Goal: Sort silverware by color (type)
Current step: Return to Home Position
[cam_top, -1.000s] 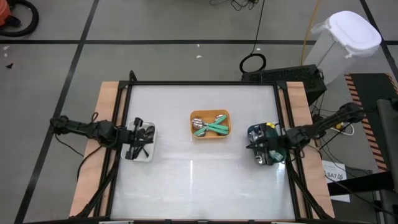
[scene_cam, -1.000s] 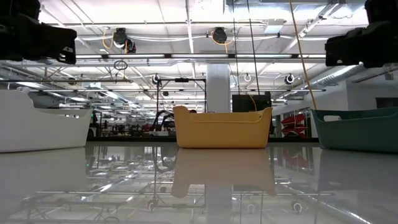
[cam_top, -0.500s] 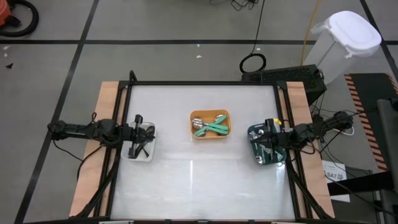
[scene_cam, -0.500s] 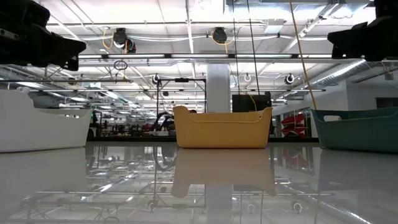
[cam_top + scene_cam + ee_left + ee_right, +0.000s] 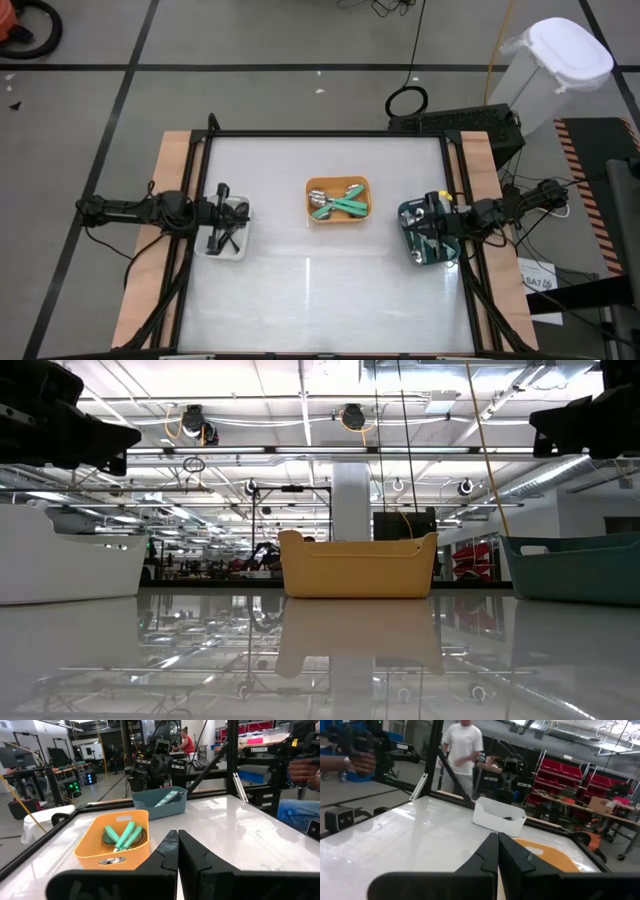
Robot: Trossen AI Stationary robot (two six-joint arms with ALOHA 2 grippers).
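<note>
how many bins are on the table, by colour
white bin: 1
orange bin: 1
teal bin: 1
total: 3

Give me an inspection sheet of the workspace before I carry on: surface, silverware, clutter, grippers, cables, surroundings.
Surface: glossy white table, three bins on it.
Job's things: teal-handled silverware in the orange bin; black pieces in the white bin; more pieces in the dark teal bin.
Clutter: nothing seen loose on the table.
Grippers: left gripper shut, raised above the white bin; right gripper shut, raised above the dark teal bin.
Cables: coiled black cable on the floor beyond the table.
Surroundings: white lidded container on the floor; person standing beyond the table.
</note>
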